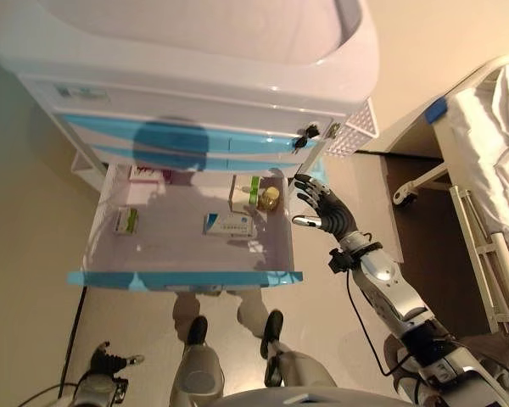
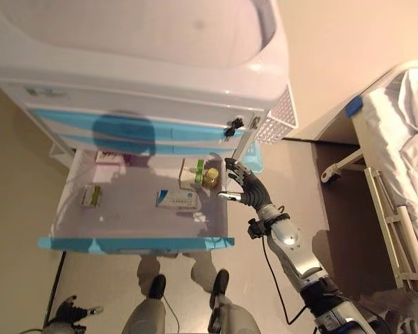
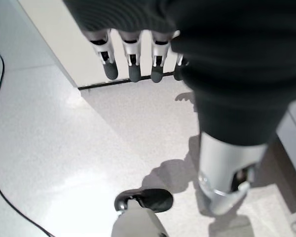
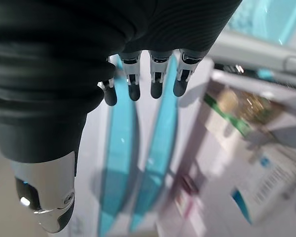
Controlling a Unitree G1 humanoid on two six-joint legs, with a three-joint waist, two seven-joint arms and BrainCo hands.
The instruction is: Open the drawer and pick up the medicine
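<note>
The drawer of the white and blue bedside cabinet stands pulled out. Inside lie a white and blue medicine box, a white and green box beside a small amber bottle, a green box and a pink box. My right hand is open and empty, raised just outside the drawer's right wall, near the amber bottle. My left hand hangs low by the floor, fingers relaxed and empty.
A white perforated basket hangs on the cabinet's right side. A bed with white sheets and a metal rail stands at the right. A black cable runs over the floor at the left.
</note>
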